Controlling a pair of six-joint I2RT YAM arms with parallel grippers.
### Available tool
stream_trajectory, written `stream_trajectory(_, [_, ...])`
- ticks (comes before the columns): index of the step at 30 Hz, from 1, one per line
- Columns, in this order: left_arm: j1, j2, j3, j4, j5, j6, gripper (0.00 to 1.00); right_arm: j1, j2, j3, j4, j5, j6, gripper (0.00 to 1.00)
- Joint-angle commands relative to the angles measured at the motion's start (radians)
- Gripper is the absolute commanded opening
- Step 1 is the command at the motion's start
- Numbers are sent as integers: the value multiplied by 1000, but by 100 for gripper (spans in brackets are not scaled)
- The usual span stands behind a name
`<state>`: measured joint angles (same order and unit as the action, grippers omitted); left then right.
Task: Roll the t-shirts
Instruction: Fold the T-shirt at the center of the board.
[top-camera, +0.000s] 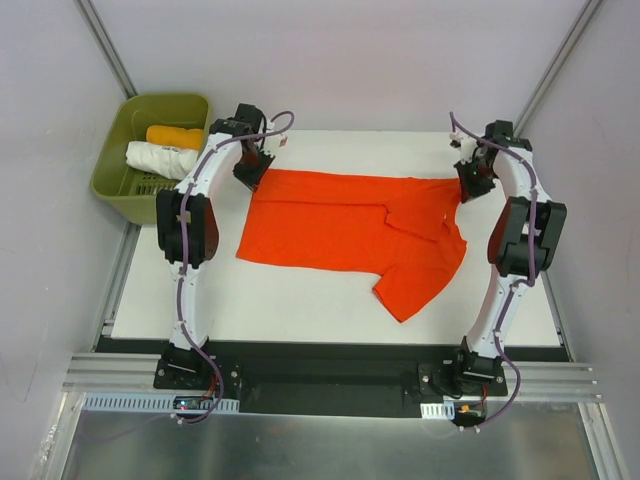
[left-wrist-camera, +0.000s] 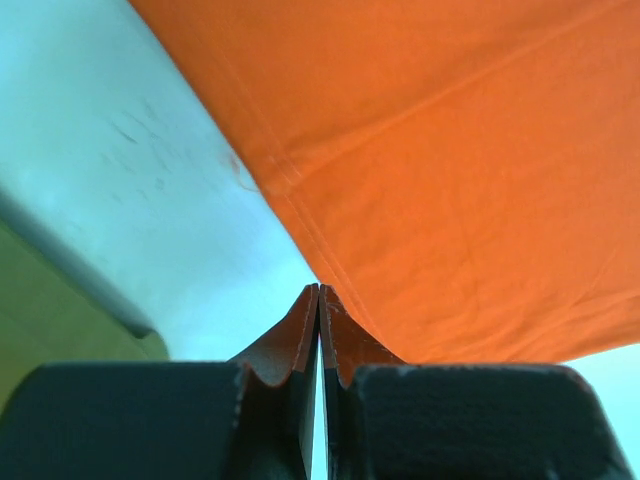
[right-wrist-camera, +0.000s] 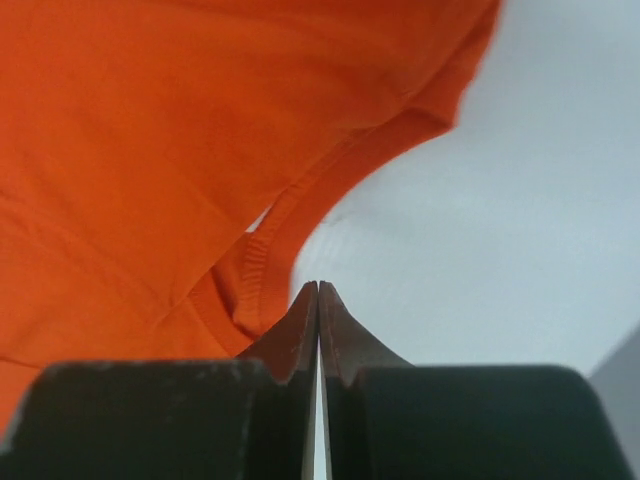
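We see the bright red-orange cloth t-shirt (top-camera: 340, 225) spread flat across the far half of the white table (top-camera: 300, 310), one sleeve trailing toward the arm bases. Our left gripper (left-wrist-camera: 319, 300) is clenched on its far left corner, and our right gripper (right-wrist-camera: 318, 300) pinches the far right edge near the collar. A rolled white shirt (top-camera: 160, 158) and a rolled yellow-orange shirt (top-camera: 173, 136) lie in the olive-green plastic basket (top-camera: 115, 150) just beside the table's far left corner.

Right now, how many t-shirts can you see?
3. The red-orange t-shirt lies spread on the table. The white t-shirt and the yellow-orange t-shirt sit rolled in the green bin, far left. Others may be hidden beneath them.
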<state>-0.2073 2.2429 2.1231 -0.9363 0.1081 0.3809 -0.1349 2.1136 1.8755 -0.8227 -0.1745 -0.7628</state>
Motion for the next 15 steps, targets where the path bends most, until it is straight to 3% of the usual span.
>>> stream_trajectory(1, [3,-69,-83,-24,41,-23,0,9,62,-32,-171,-76,-53,1])
stream_trajectory(6, [3,-88,-118,-24,31,-19,0,8,82,-85,-174,-62,-76,1])
stream_trajectory(15, [3,-91,-129,-27,27,-22,0,-9,105,-85,-159,98,-46,1])
